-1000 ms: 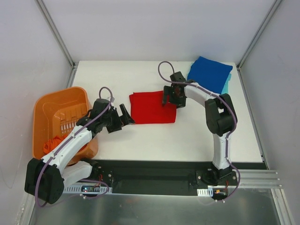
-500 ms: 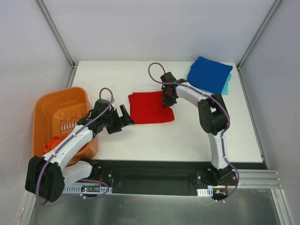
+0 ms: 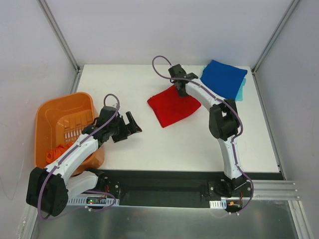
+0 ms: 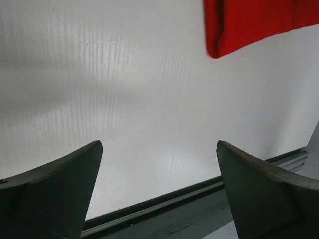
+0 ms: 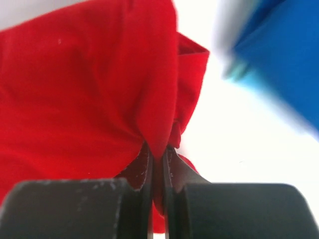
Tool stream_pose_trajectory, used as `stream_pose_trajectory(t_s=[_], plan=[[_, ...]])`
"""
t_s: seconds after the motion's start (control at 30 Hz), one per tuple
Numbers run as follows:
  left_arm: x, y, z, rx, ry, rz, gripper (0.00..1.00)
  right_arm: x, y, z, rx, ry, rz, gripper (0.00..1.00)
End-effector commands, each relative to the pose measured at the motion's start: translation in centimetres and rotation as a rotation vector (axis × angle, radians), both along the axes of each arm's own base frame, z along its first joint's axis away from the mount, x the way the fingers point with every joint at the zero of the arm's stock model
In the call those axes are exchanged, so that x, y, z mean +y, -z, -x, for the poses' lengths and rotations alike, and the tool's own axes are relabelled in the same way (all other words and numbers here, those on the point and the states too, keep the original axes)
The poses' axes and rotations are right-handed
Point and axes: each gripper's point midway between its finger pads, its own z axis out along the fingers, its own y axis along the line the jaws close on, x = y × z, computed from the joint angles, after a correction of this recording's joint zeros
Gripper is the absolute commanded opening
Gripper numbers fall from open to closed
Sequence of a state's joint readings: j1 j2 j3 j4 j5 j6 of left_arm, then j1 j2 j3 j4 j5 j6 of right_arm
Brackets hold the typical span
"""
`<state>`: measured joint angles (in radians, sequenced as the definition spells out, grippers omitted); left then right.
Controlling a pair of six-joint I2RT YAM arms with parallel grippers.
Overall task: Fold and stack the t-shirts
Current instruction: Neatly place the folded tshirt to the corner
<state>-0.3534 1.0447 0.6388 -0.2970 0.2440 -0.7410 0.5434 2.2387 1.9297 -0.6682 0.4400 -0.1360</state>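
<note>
A folded bright red t-shirt (image 3: 171,108) lies skewed at mid-table, its far corner lifted. My right gripper (image 3: 179,89) is shut on that corner; in the right wrist view the jaws (image 5: 158,152) pinch a fold of the red cloth (image 5: 75,89). A folded royal blue t-shirt (image 3: 223,78) rests on a light teal one (image 3: 240,92) at the back right, and shows blurred in the right wrist view (image 5: 284,55). My left gripper (image 3: 133,123) stands open and empty left of the red shirt (image 4: 259,22), its fingers (image 4: 75,174) wide apart over bare table. An orange-red t-shirt (image 3: 54,154) lies in the basket.
The rigid orange plastic basket (image 3: 60,112) stands at the table's left edge beside my left arm. The table's front edge and a dark rail (image 4: 164,206) run just below my left gripper. White walls enclose the back and sides.
My right gripper closed on the red shirt's far edge and drew it back and to the right, lifting and turning the shirt. The left arm stayed put.
</note>
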Motion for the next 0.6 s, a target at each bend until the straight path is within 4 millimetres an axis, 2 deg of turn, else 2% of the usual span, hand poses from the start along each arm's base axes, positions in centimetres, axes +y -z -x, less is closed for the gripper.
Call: stream_pose_trajectory(t_s=[0.0,0.03,0.07,0.13,0.17,0.2,0.23,0.27,0.3,0.4,0.57], plan=[[0.6,-0.6,-0.7,-0.048,-0.022,-0.031,0.99,-6.1,-6.7,-4.6,-0.187,0.093,0.234,0.01],[0.6,-0.6,-0.8,-0.051,-0.019,-0.035,0.99,-6.5,-6.9,-5.1,-0.196,0.1,0.246,0.01],[0.7,-0.6,-1.1,-0.052,-0.024,-0.045,0.99,-6.6,-8.1,-6.1,-0.23,0.099,0.243,0.01],[0.8,-0.6,-1.3,-0.057,-0.019,-0.059,0.99,-7.6,-8.2,-7.4,-0.247,0.113,0.249,0.01],[0.9,-0.5,-1.6,-0.052,-0.02,-0.071,0.99,-7.8,-9.4,-8.5,-0.283,0.111,0.245,0.01],[0.9,-0.5,-1.7,-0.05,-0.019,-0.073,0.99,-8.7,-10.0,-9.2,-0.298,0.125,0.263,0.0],[0.9,-0.5,-1.8,-0.049,-0.015,-0.079,0.99,-9.0,-9.8,-9.7,-0.303,0.127,0.287,0.01],[0.8,-0.3,-1.9,-0.041,-0.015,-0.084,0.99,-9.2,-10.5,-10.5,-0.341,0.139,0.297,0.01],[0.9,-0.2,-2.1,-0.037,-0.018,-0.09,0.99,-10.2,-11.7,-10.9,-0.365,0.151,0.363,0.01],[0.9,0.3,-2.4,-0.017,-0.02,-0.102,0.99,-10.8,-13.5,-11.9,-0.433,0.169,0.422,0.02],[0.7,1.0,-2.9,0.015,-0.013,-0.11,0.99,-10.6,-16.0,-13.2,-0.533,0.184,0.398,0.1]])
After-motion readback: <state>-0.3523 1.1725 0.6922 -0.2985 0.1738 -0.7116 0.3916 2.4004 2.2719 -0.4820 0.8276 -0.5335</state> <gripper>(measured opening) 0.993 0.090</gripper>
